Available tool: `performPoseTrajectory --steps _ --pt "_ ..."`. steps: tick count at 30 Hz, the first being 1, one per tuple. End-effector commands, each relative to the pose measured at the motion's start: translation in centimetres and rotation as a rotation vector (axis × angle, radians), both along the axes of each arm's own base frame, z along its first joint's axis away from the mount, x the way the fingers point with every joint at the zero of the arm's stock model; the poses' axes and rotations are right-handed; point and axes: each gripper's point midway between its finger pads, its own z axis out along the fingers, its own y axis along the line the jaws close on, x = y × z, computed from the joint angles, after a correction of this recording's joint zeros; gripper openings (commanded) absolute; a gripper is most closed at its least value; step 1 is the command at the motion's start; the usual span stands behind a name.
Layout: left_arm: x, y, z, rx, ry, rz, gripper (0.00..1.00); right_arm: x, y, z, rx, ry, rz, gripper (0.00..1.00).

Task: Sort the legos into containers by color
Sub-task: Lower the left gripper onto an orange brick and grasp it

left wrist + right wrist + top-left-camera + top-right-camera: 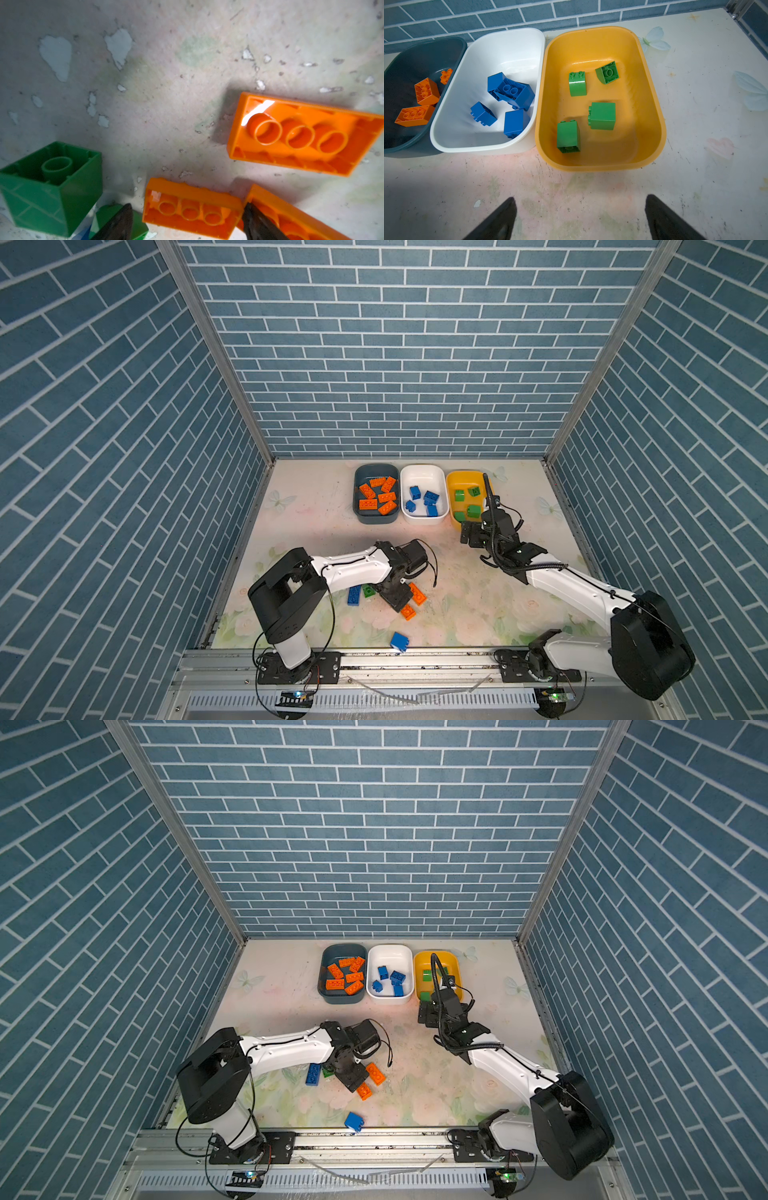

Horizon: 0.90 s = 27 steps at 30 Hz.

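Note:
My left gripper [188, 208] hangs low over loose legos on the mat, its jaws open to either side of an upside-down orange brick [191, 209]. One fingertip [250, 209] touches the brick's end and the other stands just clear of it. Two more orange bricks [301, 135] [291, 220] and a green block [52, 187] lie close by. In both top views this gripper [399, 600] [353, 1078] covers the brick. My right gripper [579, 205] [467, 533] is open and empty just before the yellow container [654, 99], which holds several green blocks.
The white container [422, 468] holds several blue blocks and the teal one [376, 468] holds several orange bricks. A flat blue brick [354, 595] and a green block [368, 591] lie left of my left gripper. A blue block [399, 642] sits near the front rail.

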Motion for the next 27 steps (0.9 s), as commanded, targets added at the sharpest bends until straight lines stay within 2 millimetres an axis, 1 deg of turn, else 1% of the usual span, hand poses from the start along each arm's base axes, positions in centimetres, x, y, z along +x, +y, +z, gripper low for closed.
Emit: performPoseTrajectory --steps 1,5,9,11,14,17,20,22,25,27 --pt "-0.3 0.7 -1.8 0.046 0.033 -0.002 0.84 0.6 -0.1 2.0 0.027 -0.035 -0.031 0.96" --pt "0.7 -0.7 -1.2 -0.001 -0.001 0.020 0.83 0.6 -0.2 2.0 0.026 -0.036 -0.034 0.96" --pt "2.7 -0.9 -0.6 -0.003 -0.060 0.081 0.83 0.6 -0.2 2.1 0.026 -0.036 -0.033 0.96" --pt "3.8 -1.1 0.3 -0.038 -0.083 0.126 0.84 0.6 -0.2 2.1 0.023 -0.036 -0.030 0.96" --pt "4.5 -1.8 2.3 -0.110 -0.114 0.143 0.85 0.4 -0.2 2.0 0.013 -0.036 -0.019 0.96" --pt "4.3 -2.4 3.8 -0.175 -0.118 0.132 0.91 0.2 0.1 1.8 0.014 -0.039 0.010 0.96" --pt "3.7 -1.8 4.0 -0.174 -0.112 0.129 0.98 -0.1 0.4 1.5 0.017 -0.035 0.036 0.96" --pt "3.1 -0.8 3.4 -0.138 -0.099 0.129 0.99 -0.2 0.5 1.2 0.014 -0.030 0.045 0.96" --pt "1.6 1.0 2.2 -0.065 -0.048 0.103 0.99 -0.1 0.6 1.0 0.006 -0.026 0.050 0.96" --pt "0.7 1.8 1.5 -0.026 -0.007 0.079 0.99 0.1 0.7 1.0 0.003 -0.027 0.053 0.96"
